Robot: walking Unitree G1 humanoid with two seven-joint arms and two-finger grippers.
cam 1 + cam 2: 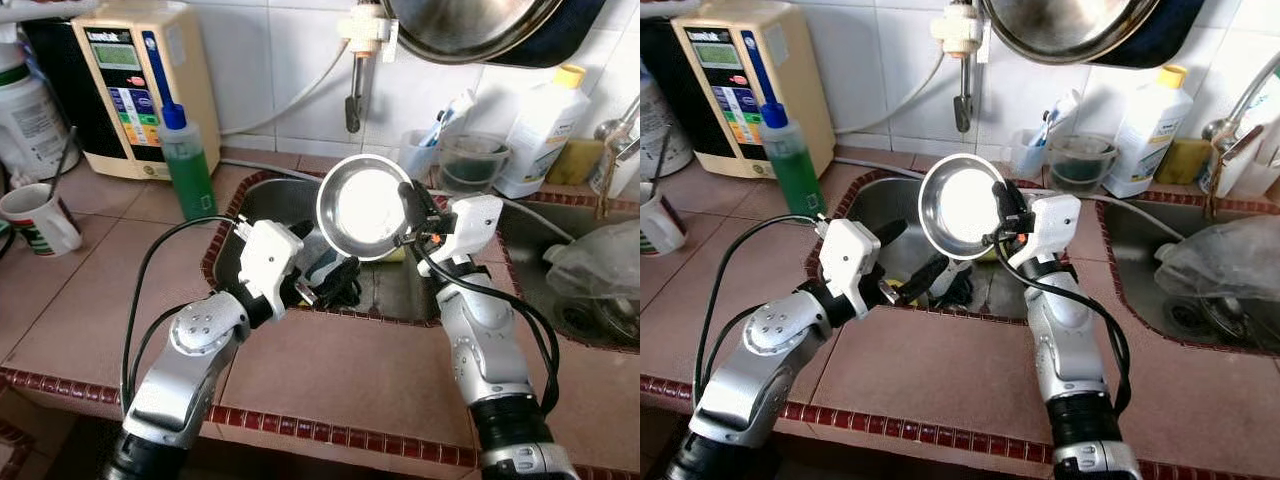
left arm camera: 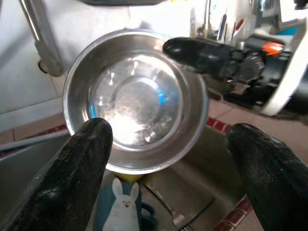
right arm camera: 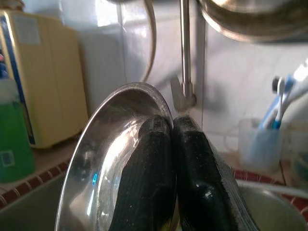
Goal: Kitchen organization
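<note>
Terracotta-tiled worktop [image 1: 90,300] carries a green soap bottle [image 1: 187,162] | left tool [image 1: 908,262] hangs over the sink [image 1: 236,250], fingers spread apart, holding nothing | steel bowl [image 1: 365,207] raised on edge above the sink | right tool [image 1: 408,200] pinches the bowl's rim.

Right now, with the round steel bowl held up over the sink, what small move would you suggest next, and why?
Probably lower the round steel bowl over the sink, toward the left gripper. The right gripper pinches only its rim, tilted above the steel sink, while the left gripper waits open below, ready to support it.
</note>
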